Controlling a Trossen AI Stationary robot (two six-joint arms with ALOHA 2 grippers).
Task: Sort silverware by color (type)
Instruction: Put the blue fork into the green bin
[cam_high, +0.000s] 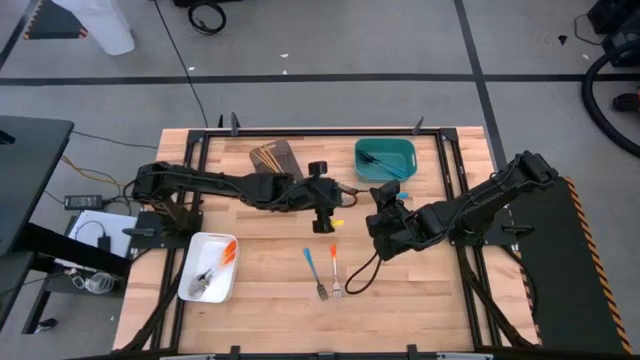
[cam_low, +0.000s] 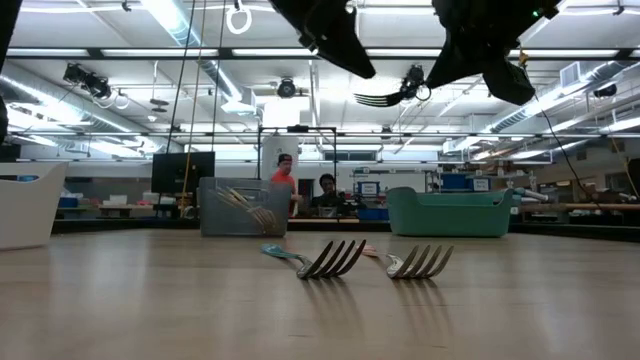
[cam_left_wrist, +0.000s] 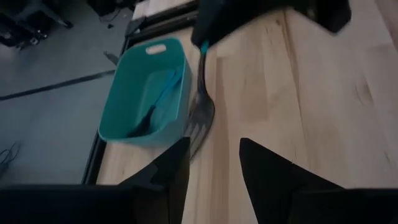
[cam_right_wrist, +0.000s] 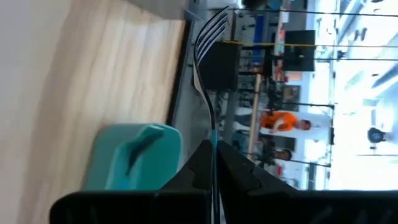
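A fork with a blue handle and dark tines (cam_right_wrist: 210, 56) hangs in the air over the table's middle, with my right gripper (cam_right_wrist: 213, 158) shut on it. The low view shows it high above the wood (cam_low: 385, 98). My left gripper (cam_left_wrist: 214, 163) stands open just short of the tines (cam_left_wrist: 198, 121), with nothing between its fingers. In the high view my left gripper (cam_high: 335, 205) faces my right gripper (cam_high: 372, 215). A blue-handled fork (cam_high: 315, 272) and an orange-handled fork (cam_high: 335, 268) lie flat on the table nearer the front. My right gripper pinches the fork's blue handle (cam_right_wrist: 213, 140) between its two fingers. The fingers come roughly level from the table's right and lie along the fork. The fork juts out ahead of them, tines toward my left gripper, lifted clear of the table.
A teal tray (cam_high: 360, 150) with blue-handled forks stands at the far right. A grey tray (cam_high: 285, 150) with gold forks stands at the far middle. A white tray (cam_high: 200, 245) with orange-handled forks sits at the near left. People stand in the room behind (cam_low: 285, 175).
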